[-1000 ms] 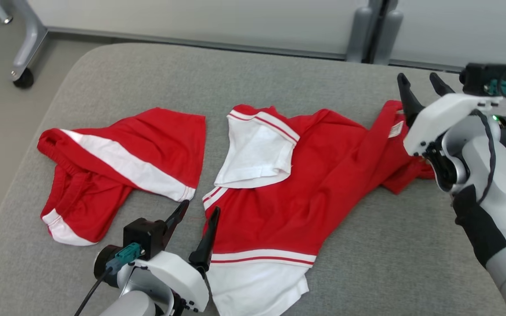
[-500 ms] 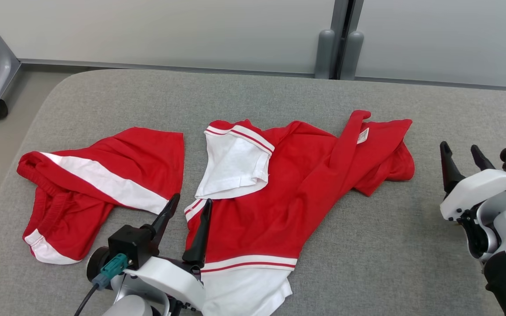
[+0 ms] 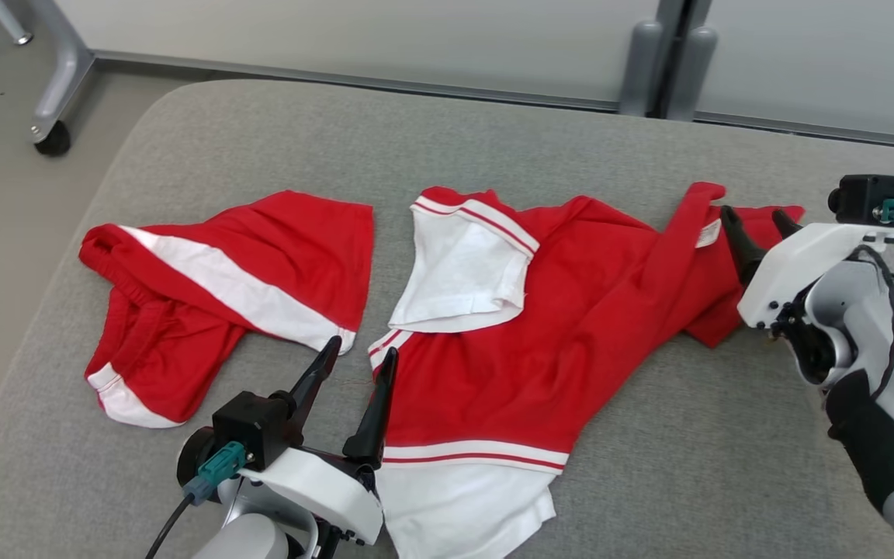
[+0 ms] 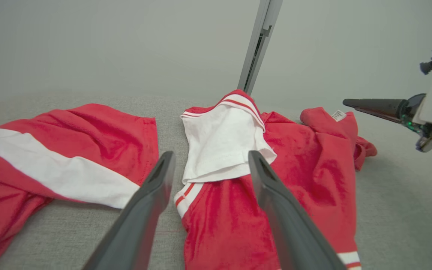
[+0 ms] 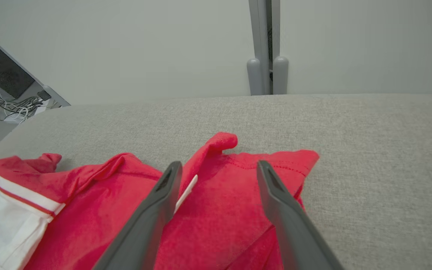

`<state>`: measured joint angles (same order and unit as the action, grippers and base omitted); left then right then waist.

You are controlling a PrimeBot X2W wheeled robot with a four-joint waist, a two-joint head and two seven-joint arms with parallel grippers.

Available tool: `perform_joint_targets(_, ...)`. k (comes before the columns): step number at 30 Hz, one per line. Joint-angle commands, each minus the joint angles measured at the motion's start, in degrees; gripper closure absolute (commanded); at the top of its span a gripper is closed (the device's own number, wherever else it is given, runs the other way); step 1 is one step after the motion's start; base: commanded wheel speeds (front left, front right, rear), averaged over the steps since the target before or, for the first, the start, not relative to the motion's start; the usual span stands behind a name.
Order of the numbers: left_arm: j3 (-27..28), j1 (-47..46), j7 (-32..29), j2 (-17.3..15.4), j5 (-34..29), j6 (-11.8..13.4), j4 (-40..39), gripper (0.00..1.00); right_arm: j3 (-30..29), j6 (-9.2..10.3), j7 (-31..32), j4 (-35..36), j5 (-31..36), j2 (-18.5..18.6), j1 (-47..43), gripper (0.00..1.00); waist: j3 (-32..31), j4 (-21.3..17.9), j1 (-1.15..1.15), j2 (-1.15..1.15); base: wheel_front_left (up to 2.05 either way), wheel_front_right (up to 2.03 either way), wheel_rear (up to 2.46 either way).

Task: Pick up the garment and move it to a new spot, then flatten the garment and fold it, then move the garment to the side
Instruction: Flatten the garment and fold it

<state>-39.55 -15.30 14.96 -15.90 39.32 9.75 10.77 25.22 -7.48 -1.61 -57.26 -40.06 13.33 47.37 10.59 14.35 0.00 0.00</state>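
Garment (image 3: pixel 540 341): a red shirt with white sleeves. It lies crumpled on the grey cushion (image 3: pixel 416 132) and reaches from one gripper across to the other.
Far left: red shorts (image 3: pixel 214 287) with a white stripe lie off to the left of the left gripper (image 3: pixel 362 349). They are near the shirt but apart from it. Leave them alone.
Left grip: the left gripper has its fingers wide apart and holds nothing. The shirt's striped edge sits just ahead of it, partly between the fingers.
Left move: I think it needs to go forward a little and down, then pinch that striped edge. Keep to the right so the shorts do not get caught.
Middle: a white sleeve (image 3: pixel 466 272) is folded over the red cloth, farther ahead of the left gripper. Do not pinch it by mistake.
Right grip: the right gripper (image 3: pixel 753 216) has its fingers wide apart and holds nothing. Red cloth lies under and between the fingers. A small white label (image 3: pixel 711 233) sits just beside its left finger. I cannot tell if the fingers touch the cloth.
Right move: go down and pinch a good bunch of cloth, not just the thin tip.
Lift: raise both sides together and slowly, so the shirt hangs even and does not slip out.
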Motion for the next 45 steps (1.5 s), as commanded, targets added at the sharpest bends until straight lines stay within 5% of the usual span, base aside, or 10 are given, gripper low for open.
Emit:
perform_joint_targets(1,0.4,-0.8,0.2,-0.1,-0.5,-0.3,0.3,0.00,-0.7,-0.03,1.4,-2.1,-0.7,0.4,1.5,0.00,0.9,1.3,0.00,0.00,0.00,0.00,0.00)
perform_joint_targets(10,0.9,-1.5,0.3,1.1,-1.0,-1.4,1.8,0.00,-4.6,-0.03,11.3,-11.3,-5.4,-1.9,8.5,0.00,2.8,3.9,0.00,0.00,0.00,0.00,0.00)
perform_joint_targets(16,0.8,-2.2,0.2,1.5,-1.2,-2.1,2.5,0.00,-5.1,-0.03,11.2,-13.1,-6.0,-1.9,11.3,0.03,4.3,4.8,0.00,0.00,0.00,0.00,0.00)
perform_joint_targets(17,0.8,-2.4,0.2,1.5,-1.3,-2.1,2.6,0.00,-5.1,-0.03,10.6,-13.1,-6.0,-1.7,11.6,1.00,4.6,5.0,0.00,0.00,0.00,0.00,0.00)
perform_joint_targets(29,1.2,-1.2,0.2,1.1,-1.0,-2.1,4.1,0.00,-3.0,-0.03,1.6,-9.4,-6.2,-3.0,8.3,1.00,0.9,2.1,0.00,0.00,0.00,0.00,0.00)
perform_joint_targets(38,1.2,2.5,-0.7,-0.9,-0.2,-0.5,3.1,0.00,1.1,-0.03,-4.3,2.0,-8.2,-2.8,-2.2,1.00,-7.0,-5.4,0.00,0.00,0.00,0.00,0.00)
perform_joint_targets(45,1.4,5.9,-2.1,-2.8,0.6,1.3,0.7,0.00,0.2,-0.03,-2.6,13.8,-10.5,1.9,-13.9,1.00,-10.4,-10.3,0.00,0.00,0.00,0.00,0.00)
